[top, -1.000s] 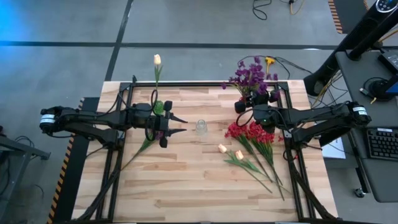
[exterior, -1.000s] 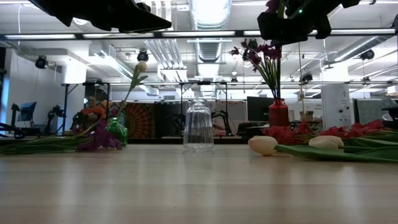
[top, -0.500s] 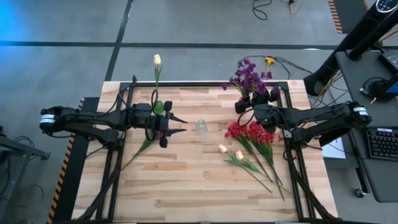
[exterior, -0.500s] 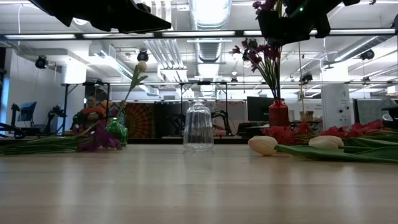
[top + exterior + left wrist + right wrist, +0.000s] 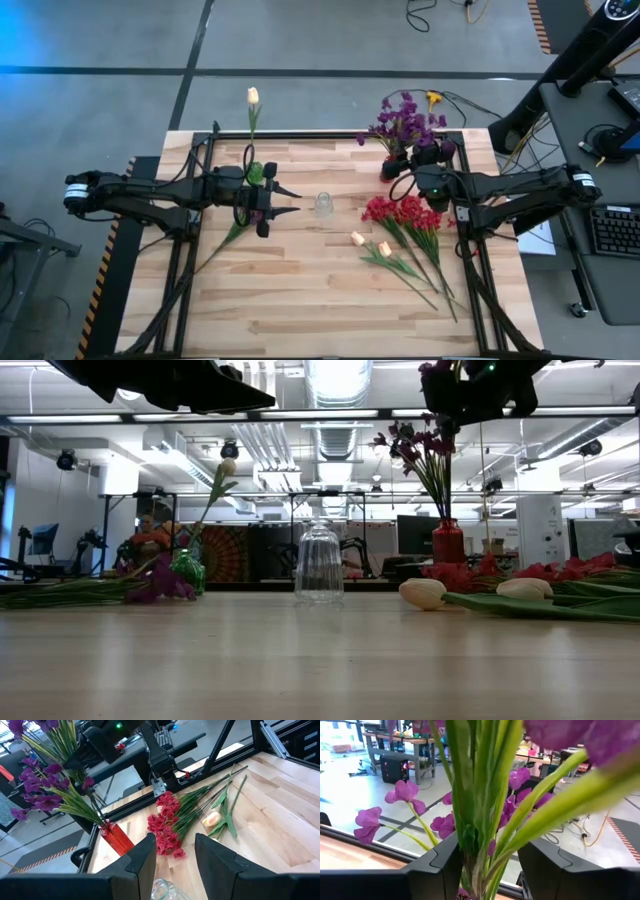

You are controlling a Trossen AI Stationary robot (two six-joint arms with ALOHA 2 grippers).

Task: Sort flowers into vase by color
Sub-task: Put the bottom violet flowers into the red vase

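Wooden table (image 5: 300,290), both arms over it. Right gripper (image 5: 403,170) at far right corner beside red vase (image 5: 116,839), fingers (image 5: 436,870) spread around green stems of purple flowers (image 5: 402,120) standing in that vase; firm hold or not: cannot tell. Left gripper (image 5: 290,200) at table's left-centre, fingers (image 5: 145,865) parted, nothing between, aimed at clear glass vase (image 5: 323,204) mid-table. Red flowers (image 5: 403,213) and cream tulips (image 5: 368,243) lying flat, right of centre. One cream tulip (image 5: 253,97) upright in green vase (image 5: 187,570), far left.
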